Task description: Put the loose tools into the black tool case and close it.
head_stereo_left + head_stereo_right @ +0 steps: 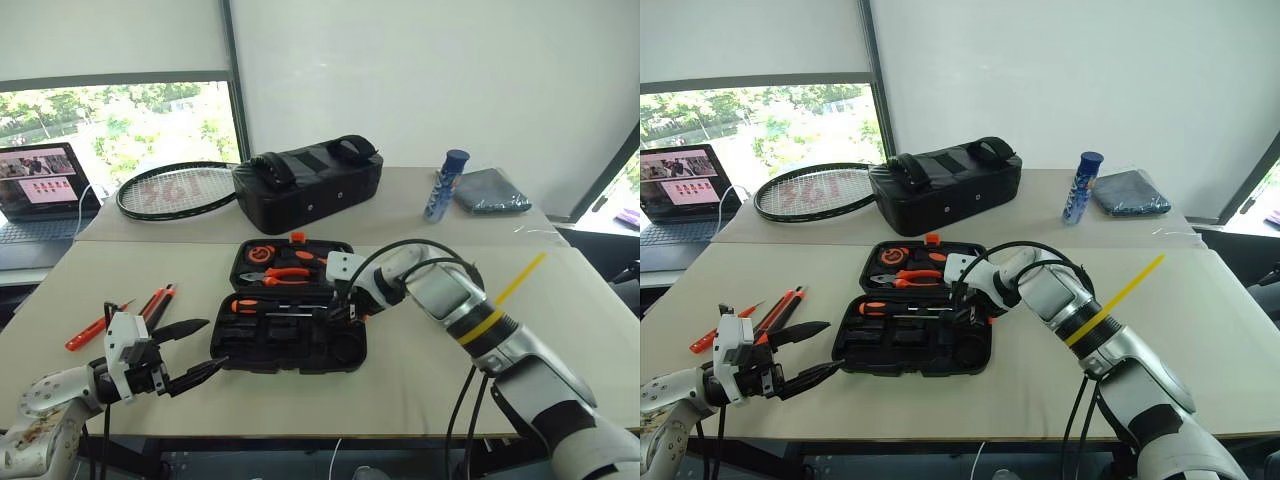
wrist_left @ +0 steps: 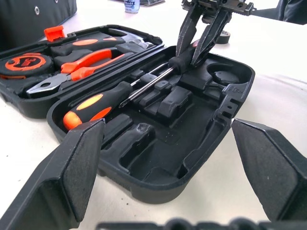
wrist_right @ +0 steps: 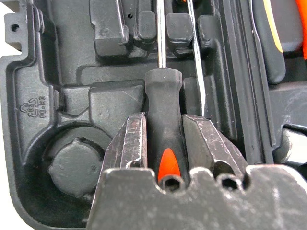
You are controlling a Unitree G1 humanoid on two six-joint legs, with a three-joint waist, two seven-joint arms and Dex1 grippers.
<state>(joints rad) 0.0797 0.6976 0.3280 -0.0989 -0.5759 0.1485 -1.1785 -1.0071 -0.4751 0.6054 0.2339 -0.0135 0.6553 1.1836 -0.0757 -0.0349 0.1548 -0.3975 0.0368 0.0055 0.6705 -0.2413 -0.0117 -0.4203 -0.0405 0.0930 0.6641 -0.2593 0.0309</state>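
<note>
I see the open case (image 1: 290, 345) holding pliers (image 1: 288, 275) and one screwdriver (image 2: 98, 103), my right claw (image 3: 163, 143) pinching a second screwdriver (image 3: 163, 108) inside, left claw (image 1: 190, 352) spread.

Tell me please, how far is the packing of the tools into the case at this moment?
Partly done. One black-and-orange screwdriver already lies in the open black tool case. In hand: the right gripper is shut on a second screwdriver and holds it over a slot in the case. Left: a thin red screwdriver and an orange-black utility knife lie on the table near the open left gripper; the case is still to close.
</note>
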